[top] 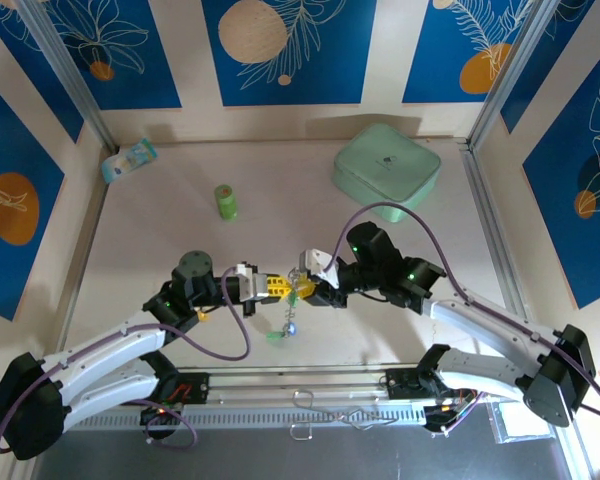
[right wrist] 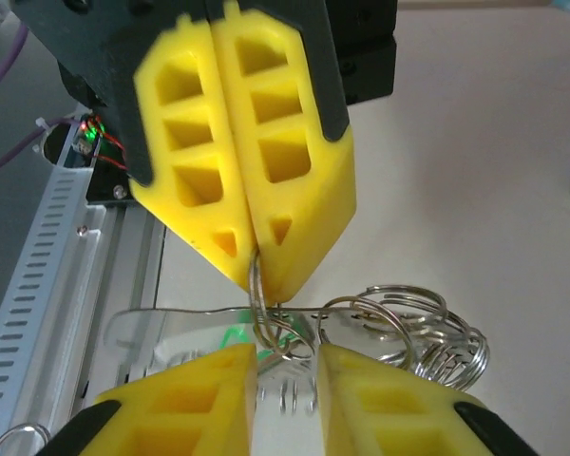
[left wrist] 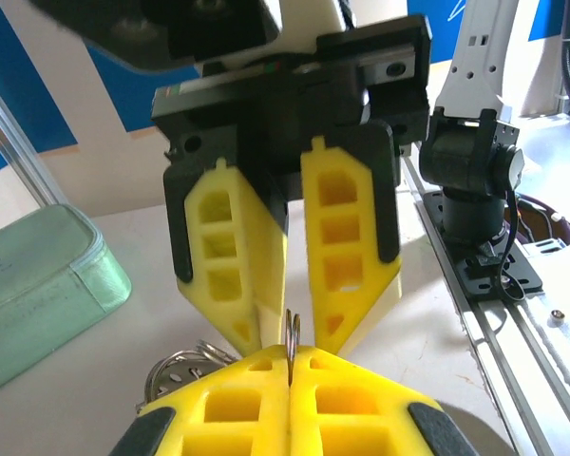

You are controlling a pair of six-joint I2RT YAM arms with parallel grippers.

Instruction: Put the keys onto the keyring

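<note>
Keyring looked thin, light and slippery, so you pinched its wire in the closed left gripper, with the right gripper narrowly parted.

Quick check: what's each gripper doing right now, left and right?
Left gripper: closed, pinching the keyring wire.
Right gripper: open, jaws apart on either side of the keyring wire.

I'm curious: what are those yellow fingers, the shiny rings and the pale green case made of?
The yellow fingers are probably matte plastic, moulded or printed, judging by the dull surface and hollow cells. The split rings look like polished metal wire, silver with bright glints. The mint-green case has a smooth satin shell with a seam round its edge; it could be soft plastic or coated fabric, hard to tell.
</note>
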